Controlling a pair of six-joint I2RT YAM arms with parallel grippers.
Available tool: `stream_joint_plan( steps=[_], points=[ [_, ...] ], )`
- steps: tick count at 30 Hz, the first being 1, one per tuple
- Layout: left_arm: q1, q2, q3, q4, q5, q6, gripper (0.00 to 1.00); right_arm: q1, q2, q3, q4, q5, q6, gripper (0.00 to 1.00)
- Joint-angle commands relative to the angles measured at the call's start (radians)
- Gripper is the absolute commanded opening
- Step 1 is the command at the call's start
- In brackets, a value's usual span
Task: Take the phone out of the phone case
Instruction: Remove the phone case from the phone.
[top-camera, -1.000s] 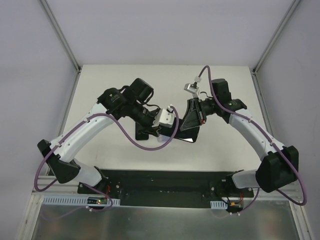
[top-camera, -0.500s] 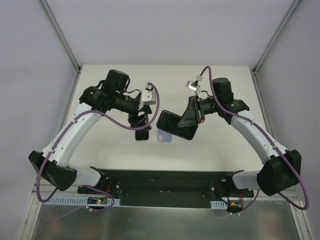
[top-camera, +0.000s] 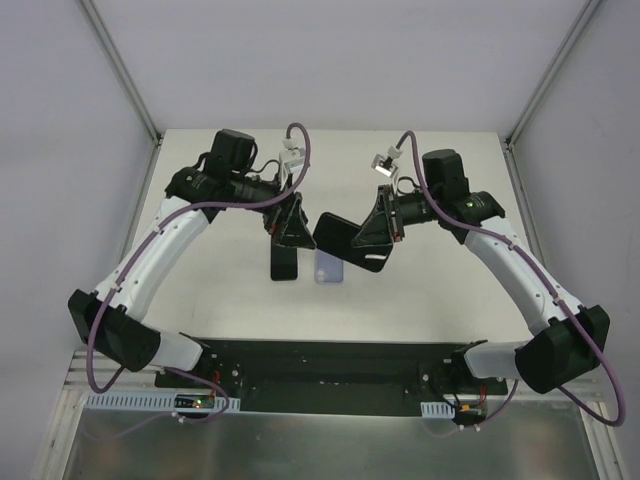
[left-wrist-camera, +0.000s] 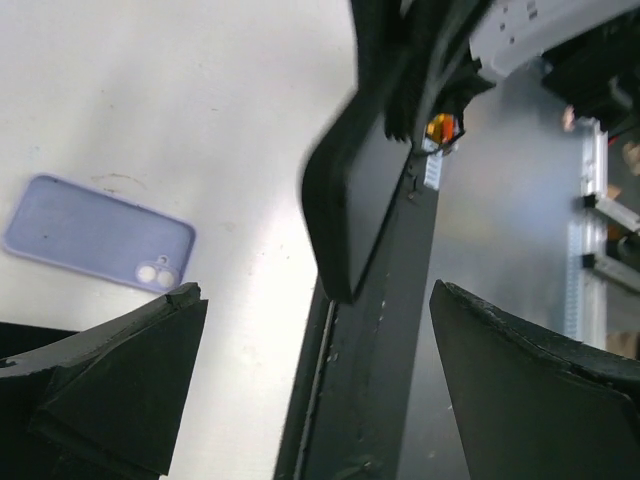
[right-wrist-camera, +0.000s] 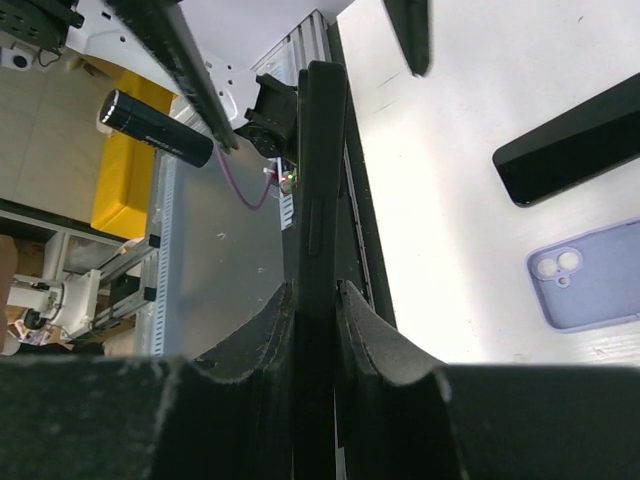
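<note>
No text, label, brand mark or number legible in any view. Black phone case (right-wrist-camera: 318, 200): seen edge-on, nothing to read. Black phone (top-camera: 284, 262) on the table: face blank. Lilac phone back (left-wrist-camera: 98, 233): plain, only camera lenses, no mark readable.

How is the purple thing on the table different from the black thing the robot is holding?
The purple thing lies flat on the table, untouched; the black thing is up in the air, pinched by the right gripper. The purple thing shows two round camera circles; the black thing shows none here. Both are phone-shaped with rounded corners.
</note>
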Motion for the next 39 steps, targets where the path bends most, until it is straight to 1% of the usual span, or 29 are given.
stream_joint_plan(
  steps=[1, 3, 5, 7, 13, 16, 19, 21, 22, 25, 28, 31, 32, 35, 36, 37, 39],
  points=[
    [0.004, 0.054, -0.008, 0.211, 0.043, -0.308, 0.99, 0.015, -0.039, 0.067, 0.000, 0.018, -0.036, 0.00],
    [0.002, 0.074, -0.020, 0.281, 0.053, -0.377, 0.98, 0.016, -0.040, 0.068, 0.000, 0.021, -0.039, 0.00],
    [-0.005, 0.090, -0.028, 0.330, 0.072, -0.428, 0.90, 0.019, -0.040, 0.067, 0.003, 0.027, -0.039, 0.00],
    [-0.016, 0.099, -0.032, 0.355, 0.084, -0.440, 0.81, 0.019, -0.040, 0.064, 0.003, 0.034, -0.039, 0.00],
    [-0.068, 0.105, -0.046, 0.384, 0.115, -0.439, 0.60, 0.019, -0.030, 0.054, 0.014, 0.049, -0.030, 0.00],
    [-0.091, 0.107, -0.058, 0.386, 0.132, -0.425, 0.54, 0.018, -0.025, 0.056, 0.020, 0.053, -0.024, 0.00],
    [-0.105, 0.102, -0.072, 0.386, 0.144, -0.413, 0.43, 0.018, -0.025, 0.057, 0.020, 0.058, -0.022, 0.00],
    [-0.107, 0.101, -0.078, 0.386, 0.144, -0.406, 0.32, 0.018, -0.025, 0.060, 0.022, 0.058, -0.021, 0.00],
    [-0.107, 0.101, -0.080, 0.384, 0.147, -0.403, 0.25, 0.018, -0.025, 0.059, 0.020, 0.058, -0.018, 0.00],
    [-0.107, 0.094, -0.081, 0.386, 0.149, -0.397, 0.00, 0.016, -0.027, 0.050, 0.026, 0.064, -0.013, 0.00],
    [-0.103, 0.087, -0.074, 0.384, 0.156, -0.376, 0.00, 0.018, -0.030, 0.039, 0.025, 0.080, -0.002, 0.01],
    [-0.091, 0.072, -0.055, 0.355, 0.165, -0.331, 0.00, 0.016, -0.042, 0.025, -0.004, 0.103, -0.025, 0.26],
    [-0.088, 0.070, -0.048, 0.340, 0.170, -0.310, 0.00, 0.015, -0.045, 0.021, -0.015, 0.113, -0.034, 0.39],
    [-0.080, 0.055, -0.020, 0.291, 0.195, -0.247, 0.00, 0.013, -0.062, 0.002, -0.036, 0.142, -0.062, 0.63],
    [-0.080, 0.052, -0.006, 0.268, 0.196, -0.220, 0.00, 0.010, -0.065, 0.001, -0.046, 0.149, -0.068, 0.69],
    [-0.080, 0.050, 0.012, 0.236, 0.193, -0.181, 0.00, 0.010, -0.066, 0.002, -0.055, 0.149, -0.080, 0.72],
    [-0.079, 0.050, 0.041, 0.179, 0.192, -0.124, 0.00, 0.009, -0.065, 0.004, -0.078, 0.150, -0.102, 0.75]
  ],
)
